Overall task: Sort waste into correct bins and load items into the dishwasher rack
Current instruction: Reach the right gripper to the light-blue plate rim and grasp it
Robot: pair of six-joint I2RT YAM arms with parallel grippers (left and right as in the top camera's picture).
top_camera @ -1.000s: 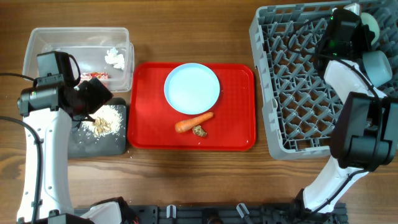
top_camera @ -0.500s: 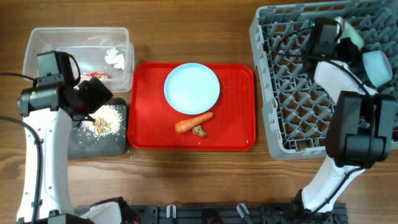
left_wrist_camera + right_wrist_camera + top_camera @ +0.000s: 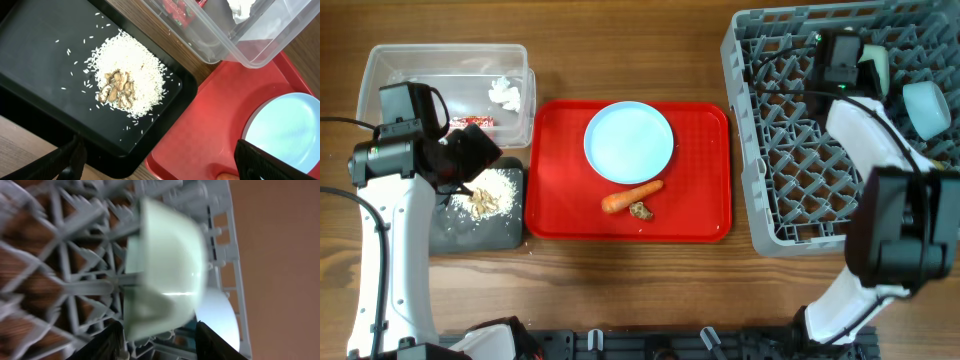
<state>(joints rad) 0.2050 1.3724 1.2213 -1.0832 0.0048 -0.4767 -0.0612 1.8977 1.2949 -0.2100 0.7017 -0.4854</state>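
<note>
right gripper [image 3: 160, 339] jaws apart, straddling the mint bowl [image 3: 165, 265] tipped on edge at the dishwasher rack's [image 3: 790, 150] 1 o'clock corner. Can't tell if pads touch it. Open wider, back straight out, and avoid the pale blue bowl [image 3: 925, 105] at its 4 o'clock

red tray [image 3: 560, 205], grey rack [image 3: 740, 45], orange carrot [image 3: 632, 197]

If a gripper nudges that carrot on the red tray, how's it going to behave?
The carrot looks rounded and tapered, so it would probably roll in a curve. It looks stiff, likely keeping shape when pinched. The brown scrap beside it may get knocked.
</note>
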